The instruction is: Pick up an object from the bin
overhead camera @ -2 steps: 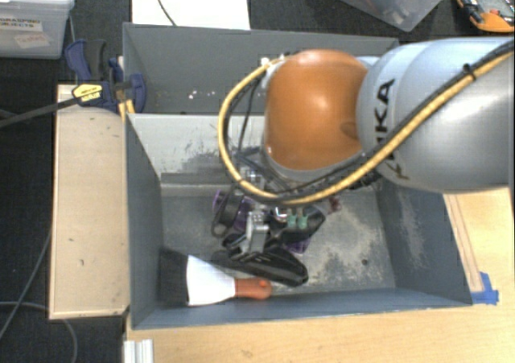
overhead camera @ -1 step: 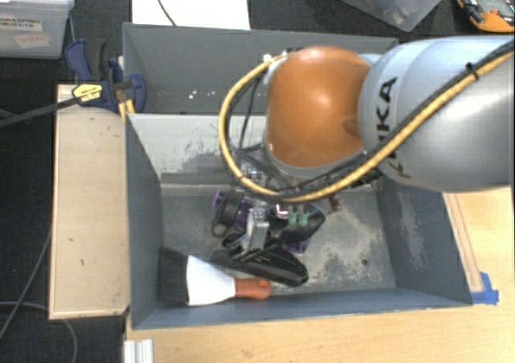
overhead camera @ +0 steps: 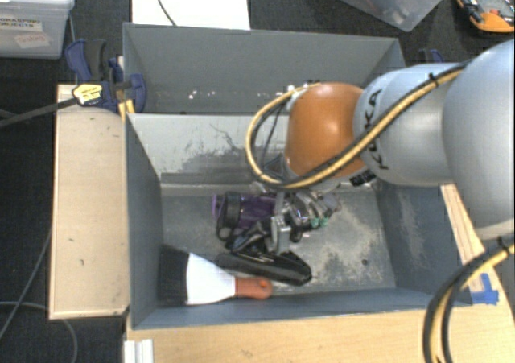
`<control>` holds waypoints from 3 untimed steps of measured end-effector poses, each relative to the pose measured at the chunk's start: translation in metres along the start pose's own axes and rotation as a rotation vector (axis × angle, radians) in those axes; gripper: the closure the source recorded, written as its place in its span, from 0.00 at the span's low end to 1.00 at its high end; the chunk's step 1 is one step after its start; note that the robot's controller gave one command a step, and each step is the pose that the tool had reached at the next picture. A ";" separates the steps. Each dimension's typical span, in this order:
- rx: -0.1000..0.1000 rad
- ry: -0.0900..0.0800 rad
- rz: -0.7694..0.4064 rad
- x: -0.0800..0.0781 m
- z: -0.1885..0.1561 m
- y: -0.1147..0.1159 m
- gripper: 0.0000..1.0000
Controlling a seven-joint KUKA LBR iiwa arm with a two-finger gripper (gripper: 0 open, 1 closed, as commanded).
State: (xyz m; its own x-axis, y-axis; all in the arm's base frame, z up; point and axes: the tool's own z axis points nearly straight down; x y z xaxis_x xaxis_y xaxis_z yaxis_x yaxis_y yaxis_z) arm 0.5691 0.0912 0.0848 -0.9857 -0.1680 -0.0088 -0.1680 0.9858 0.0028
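Observation:
My gripper [overhead camera: 283, 228] hangs low in the middle of the bin, under the orange cover, right over a cluster of things. Beneath it to the left lies a purple and black object [overhead camera: 241, 210]. A black elongated tool [overhead camera: 269, 266] lies just in front of the gripper. Along the bin's near wall rests a brush [overhead camera: 211, 281] with black bristles, a white body and an orange handle end. The gripper's tips sit among the purple object and the black tool, and which of them they touch is hidden.
The arm comes in from the right and covers the bin's back right part. Bare grey floor shows at the right of the bin, beside the cluster.

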 end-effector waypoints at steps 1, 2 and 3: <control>0.001 -0.020 -0.115 0.011 0.010 0.006 0.00; -0.005 0.010 -0.023 0.000 0.019 -0.006 0.00; 0.001 -0.028 -0.108 0.008 0.009 0.005 0.00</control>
State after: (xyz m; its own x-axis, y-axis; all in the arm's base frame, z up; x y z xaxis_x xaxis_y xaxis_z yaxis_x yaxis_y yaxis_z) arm 0.5606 0.0947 0.0761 -0.9612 -0.2732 -0.0372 -0.2733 0.9619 -0.0011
